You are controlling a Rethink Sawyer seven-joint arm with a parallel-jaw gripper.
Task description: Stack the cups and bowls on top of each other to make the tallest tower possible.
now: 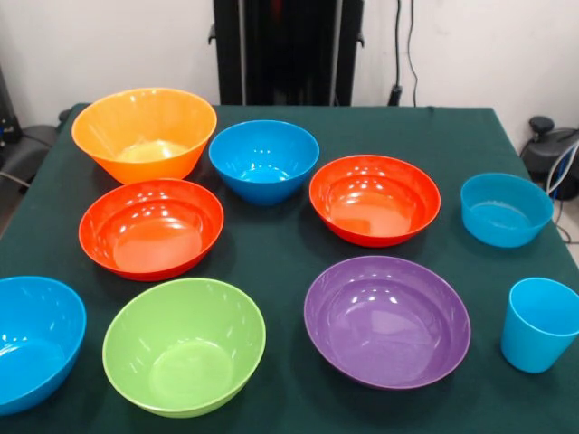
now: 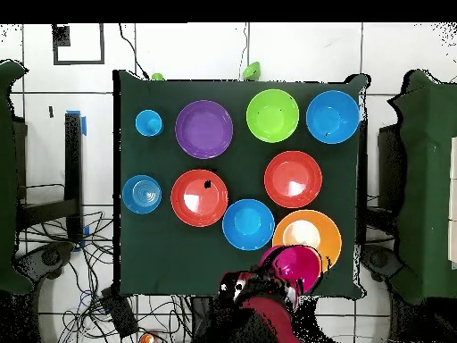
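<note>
The pincer cannot be picked out in the front view. Overhead, the arm [image 2: 261, 308] ends at a small magenta bowl [image 2: 293, 263], and the pincer is closed, carrying that bowl. The front view shows only the pedestal [image 1: 288, 50], with no arm and no magenta bowl, so the bowl is held high above the surface [image 1: 298, 249] rather than resting on it.

From overhead, the magenta bowl overlaps the robot-side rim of the big yellow-orange bowl [image 2: 310, 234], the likely base of the tower. If it is to go there, it should be centred over the yellow-orange bowl's hollow before lowering, then come straight down and be let go only once seated. A glossy rim set off-centre would probably slide. Turning it mouth-down would add more height than nesting it.

Nothing is stacked yet. Around the yellow-orange bowl sit:
- a blue bowl [image 1: 264, 160]
- two red bowls [image 1: 151, 226] [image 1: 374, 199]
- a purple bowl [image 1: 387, 320]
- a green bowl [image 1: 184, 345]
- a small pale-blue bowl [image 1: 505, 209]
- the cup [image 1: 540, 324], standing upright near a corner

A second blue bowl [image 1: 32, 344] is cut off by the front view's left edge, and the cup's far side is clipped on the right.
</note>
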